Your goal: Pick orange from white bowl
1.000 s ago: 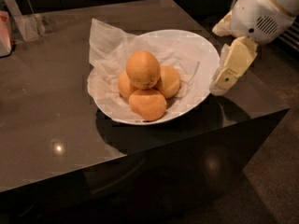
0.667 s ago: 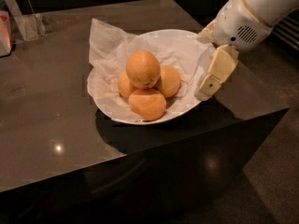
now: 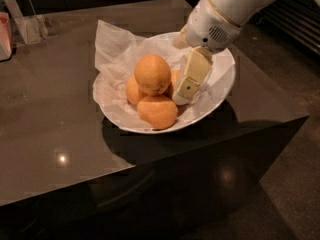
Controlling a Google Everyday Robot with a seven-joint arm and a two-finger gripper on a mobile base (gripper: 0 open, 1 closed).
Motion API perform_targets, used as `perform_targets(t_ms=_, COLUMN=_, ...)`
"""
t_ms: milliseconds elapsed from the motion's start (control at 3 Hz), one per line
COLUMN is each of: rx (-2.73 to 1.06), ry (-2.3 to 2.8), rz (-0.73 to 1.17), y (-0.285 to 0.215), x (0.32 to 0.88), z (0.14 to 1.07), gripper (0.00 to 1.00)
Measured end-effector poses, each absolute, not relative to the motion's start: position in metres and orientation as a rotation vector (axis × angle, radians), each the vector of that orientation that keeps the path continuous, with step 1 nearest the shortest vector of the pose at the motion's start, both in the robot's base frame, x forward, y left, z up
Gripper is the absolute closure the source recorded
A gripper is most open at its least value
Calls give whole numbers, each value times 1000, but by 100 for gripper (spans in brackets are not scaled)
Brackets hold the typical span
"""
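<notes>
The orange (image 3: 152, 73) is the largest fruit and sits on top of a pile of smaller oranges (image 3: 157, 111) in the white bowl (image 3: 220, 89), which is lined with crumpled white paper (image 3: 112, 44). My gripper (image 3: 184, 93) hangs from the white arm (image 3: 225, 14) at the upper right and reaches down into the bowl, just right of the orange pile. Two cream-coloured fingers show, one partly covering the right-hand small orange. The gripper holds nothing that I can see.
The bowl stands near the front right corner of a dark glossy table (image 3: 50, 114). A clear stand (image 3: 27, 26) and a pinkish object (image 3: 5, 34) are at the far left. The table's front edge (image 3: 150, 169) and right edge drop off close to the bowl.
The gripper has moved left and down, from outside the bowl's right rim to inside the bowl next to the oranges. The oranges and bowl have not moved.
</notes>
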State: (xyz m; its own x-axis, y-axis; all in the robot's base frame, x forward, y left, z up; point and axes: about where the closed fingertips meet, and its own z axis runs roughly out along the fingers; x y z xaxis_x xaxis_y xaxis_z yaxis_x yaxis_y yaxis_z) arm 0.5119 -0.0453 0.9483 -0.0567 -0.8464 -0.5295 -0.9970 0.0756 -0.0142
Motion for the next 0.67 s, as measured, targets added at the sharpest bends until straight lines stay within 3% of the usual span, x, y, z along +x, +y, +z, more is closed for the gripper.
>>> perform_targets(t_ms=667, rx=-1853, ry=1933, rz=560, y=-9, x=528, z=939, gripper=0)
